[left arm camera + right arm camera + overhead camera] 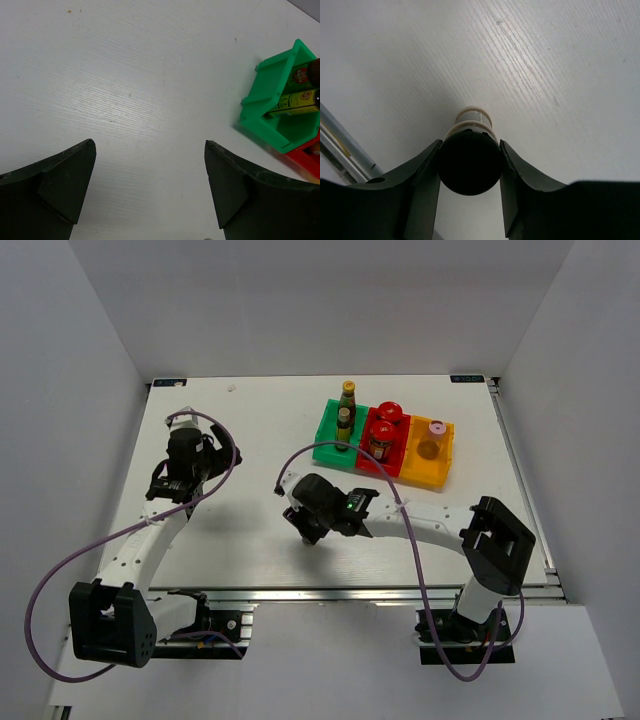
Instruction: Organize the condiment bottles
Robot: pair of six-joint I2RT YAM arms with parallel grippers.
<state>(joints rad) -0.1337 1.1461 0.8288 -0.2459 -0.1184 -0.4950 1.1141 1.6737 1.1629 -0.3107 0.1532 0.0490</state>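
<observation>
My right gripper is shut on a small black-lidded jar, its fingers pressed to either side of the lid. The jar's pale body points down at the white table. From above, that gripper sits at the table's front middle and hides the jar. Two slim dark yellow-labelled bottles stand in the green bin. In the red bin are two red-lidded jars. A pink-lidded jar stands in the orange bin. My left gripper is open over bare table, far left of the bins.
The three bins stand side by side at the back right of the table. In the left wrist view the green bin and its bottles show at the right edge. A metal rail runs along the table's front edge.
</observation>
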